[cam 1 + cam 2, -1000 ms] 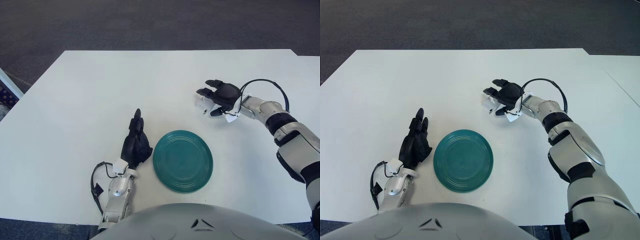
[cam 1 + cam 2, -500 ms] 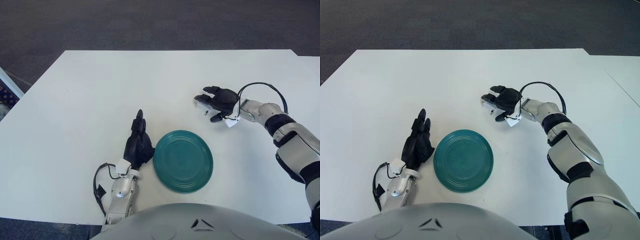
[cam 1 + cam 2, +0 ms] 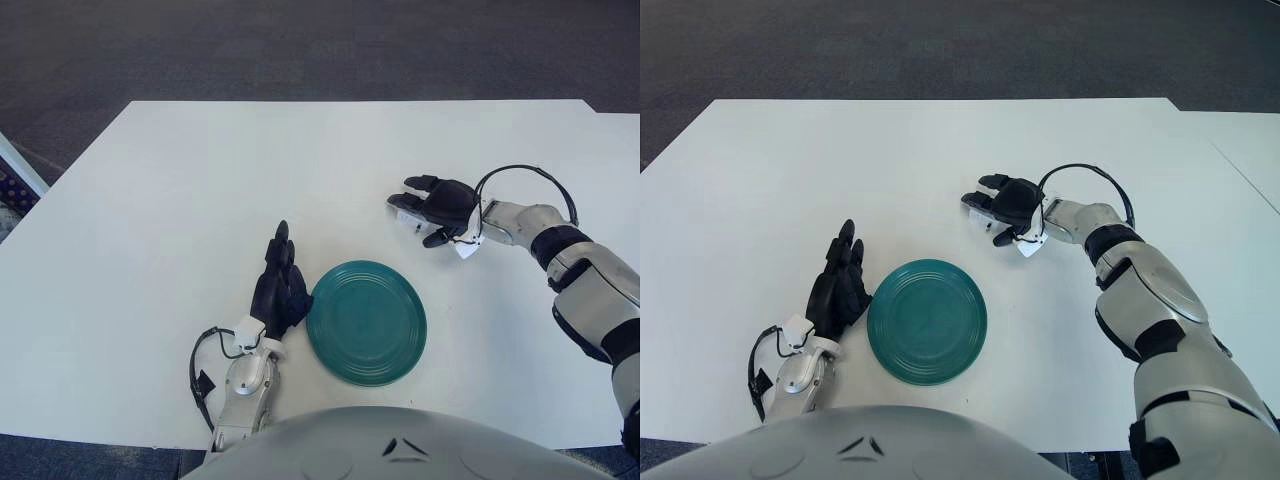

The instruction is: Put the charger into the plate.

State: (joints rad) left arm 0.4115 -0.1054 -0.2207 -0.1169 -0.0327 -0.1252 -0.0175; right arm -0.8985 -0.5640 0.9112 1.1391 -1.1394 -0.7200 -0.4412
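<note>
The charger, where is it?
The charger is on the white table, up and right of the green plate, under the right hand still open over it. Left hand shows left of the plate.

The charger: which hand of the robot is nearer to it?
Right. The right hand is over the charger, fingers around it. The left hand is far off, beside the plate on its left.

No readable text, label, brand, number or sign was visible anywhere, none on the green plate (image 3: 366,322), none on the white charger (image 3: 407,214) under the right hand (image 3: 440,205), none on the white table (image 3: 180,190)
</note>
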